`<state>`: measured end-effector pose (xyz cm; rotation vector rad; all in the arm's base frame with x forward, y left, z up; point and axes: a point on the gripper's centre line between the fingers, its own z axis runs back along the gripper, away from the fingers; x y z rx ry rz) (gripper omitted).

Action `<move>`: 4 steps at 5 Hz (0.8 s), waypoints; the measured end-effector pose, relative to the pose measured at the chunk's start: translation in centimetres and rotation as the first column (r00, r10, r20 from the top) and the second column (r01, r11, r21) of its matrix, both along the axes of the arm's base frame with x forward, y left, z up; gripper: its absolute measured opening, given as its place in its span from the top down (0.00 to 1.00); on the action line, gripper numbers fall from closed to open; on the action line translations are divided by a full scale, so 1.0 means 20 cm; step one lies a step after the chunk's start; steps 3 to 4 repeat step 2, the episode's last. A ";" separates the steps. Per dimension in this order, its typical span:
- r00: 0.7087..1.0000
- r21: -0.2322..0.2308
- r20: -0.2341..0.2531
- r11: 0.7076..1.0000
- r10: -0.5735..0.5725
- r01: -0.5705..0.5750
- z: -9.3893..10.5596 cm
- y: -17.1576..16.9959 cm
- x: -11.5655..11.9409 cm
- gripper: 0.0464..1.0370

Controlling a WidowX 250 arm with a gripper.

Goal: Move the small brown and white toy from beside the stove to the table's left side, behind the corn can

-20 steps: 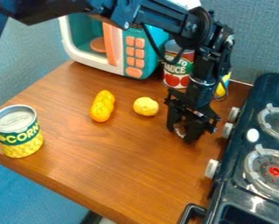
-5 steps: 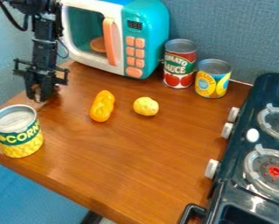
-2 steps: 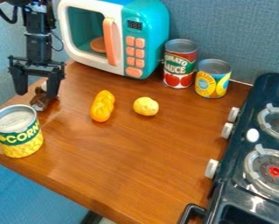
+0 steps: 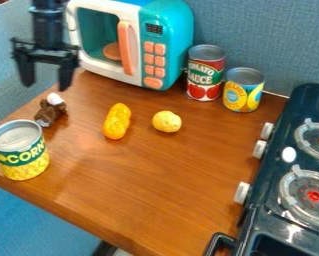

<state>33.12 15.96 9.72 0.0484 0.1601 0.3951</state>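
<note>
At the far left, on the near side of the table (image 4: 155, 170), stands a yellow can with a green band (image 4: 19, 157), upright and close to the table's edge. Beyond it hangs my gripper (image 4: 45, 86), pointing down, its two fingers spread wide with nothing between them. I am above the table's left part and touching nothing. Below my fingertips, and nearest to me, is a small brown thing with a white end (image 4: 51, 111); it lies on the wood just behind that can (which exact object it is, I cannot tell).

Next comes a teal and white toy microwave (image 4: 174, 45) at the back, an orange disc (image 4: 113, 51) behind its door. In front of it lies a lumpy yellow-orange piece (image 4: 116, 122), longer than it is wide, and to the right of that, apart from it, a rounded yellow lump (image 4: 167, 122).

Further right, near the back wall (image 4: 268, 35), a red can with tomatoes pictured on it (image 4: 205, 75) stands just beside a shorter blue and yellow can (image 4: 243, 92). The dark toy stove (image 4: 272, 220), with two burners and white knobs, takes up the right side.
</note>
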 end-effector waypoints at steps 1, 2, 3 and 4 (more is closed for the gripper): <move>0.991 0.020 0.038 0.992 -0.128 0.127 0.05 -0.26 0.05 0.04; 0.985 0.023 0.032 0.985 -0.170 0.169 0.02 -0.36 0.04 0.04; 0.985 0.023 0.032 0.985 -0.170 0.169 0.02 -0.36 0.04 0.04; 0.985 0.023 0.032 0.985 -0.170 0.169 0.02 -0.36 0.04 0.04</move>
